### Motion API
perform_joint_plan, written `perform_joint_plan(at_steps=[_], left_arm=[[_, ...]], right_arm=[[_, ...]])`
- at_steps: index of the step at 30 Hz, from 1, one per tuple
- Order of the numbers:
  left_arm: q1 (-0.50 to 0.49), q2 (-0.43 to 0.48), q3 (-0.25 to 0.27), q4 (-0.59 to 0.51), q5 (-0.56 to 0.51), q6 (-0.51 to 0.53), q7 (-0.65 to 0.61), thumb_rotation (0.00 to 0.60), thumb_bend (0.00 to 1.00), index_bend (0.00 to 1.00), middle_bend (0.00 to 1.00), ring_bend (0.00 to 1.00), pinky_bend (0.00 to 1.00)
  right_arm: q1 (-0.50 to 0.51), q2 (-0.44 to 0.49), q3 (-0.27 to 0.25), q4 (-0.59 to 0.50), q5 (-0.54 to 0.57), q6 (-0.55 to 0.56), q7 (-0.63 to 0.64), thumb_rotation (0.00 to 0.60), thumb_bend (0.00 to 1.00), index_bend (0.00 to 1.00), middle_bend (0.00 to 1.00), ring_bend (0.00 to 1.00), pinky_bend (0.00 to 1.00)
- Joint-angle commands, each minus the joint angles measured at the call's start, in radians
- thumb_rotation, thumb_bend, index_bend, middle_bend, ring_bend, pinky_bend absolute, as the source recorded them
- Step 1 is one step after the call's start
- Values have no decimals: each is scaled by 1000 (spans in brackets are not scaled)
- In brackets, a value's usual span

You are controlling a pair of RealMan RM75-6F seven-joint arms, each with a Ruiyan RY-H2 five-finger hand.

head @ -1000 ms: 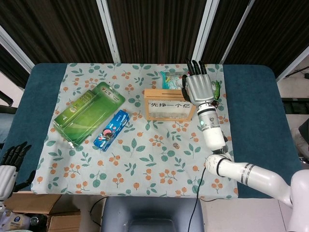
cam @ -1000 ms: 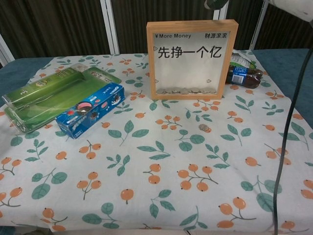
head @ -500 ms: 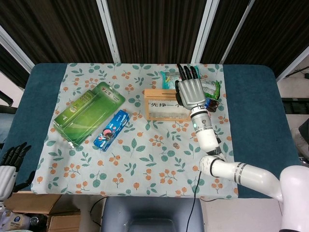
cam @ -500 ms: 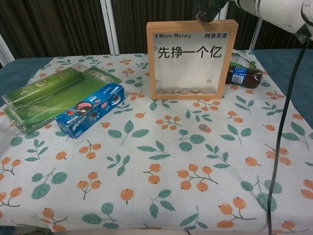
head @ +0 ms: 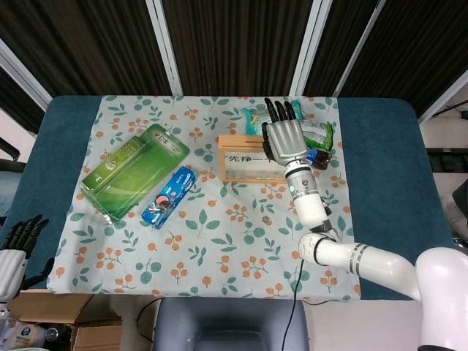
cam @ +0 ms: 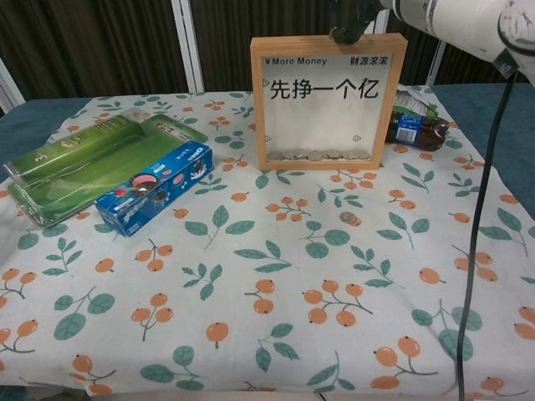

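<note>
Hiding bottle (head: 319, 156) partly: right robot hand (head: 284, 139)

A blue-topped table (head: 380, 183) is covered by a floral cloth (head: 219, 241). On the cloth are seen a green box (head: 131, 170) at left, a blue packet (head: 168, 196) beside it, a wooden frame (cam: 328, 100) at centre, and a coin (cam: 348, 218).

A wooden-framed coin box (cam: 328, 102) stands upright on the floral cloth, its glass front printed "¥More Money" at top left, "财源滚滚" at top right and "先挣一个亿" in large characters across the middle. The lettering on the blue biscuit pack (cam: 154, 188), green box (cam: 88, 165) and bottle label (cam: 406, 129) is too small to read.
</note>
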Motion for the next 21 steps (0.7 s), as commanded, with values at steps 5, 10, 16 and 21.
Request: perform_joint_plan(at_steps=[5, 10, 16, 21], left_arm=[[1, -1, 1, 0, 0, -1, 1, 600, 403, 0, 0, 0, 50], [1, 1, 1, -3, 3, 3, 3, 600, 403, 0, 0, 0, 50], [-1, 2, 1, -10, 9, 7, 11, 600, 404, 0, 0, 0, 50], [-5, -1, 0, -18, 16, 10, 27, 600, 404, 0, 0, 0, 50]], right_arm=[[-2, 13, -12, -16, -1, -1, 16, 600, 646, 275, 89, 0, 0], [-31, 53, -14, -76, -31, 41, 54, 600, 617, 0, 20, 0, 0], [-158, 151, -78, -220, -245, 210, 154, 600, 615, 0, 3, 0, 0], [-344, 199, -207, -247, -511, 428, 350, 600, 612, 0, 0, 0, 0]])
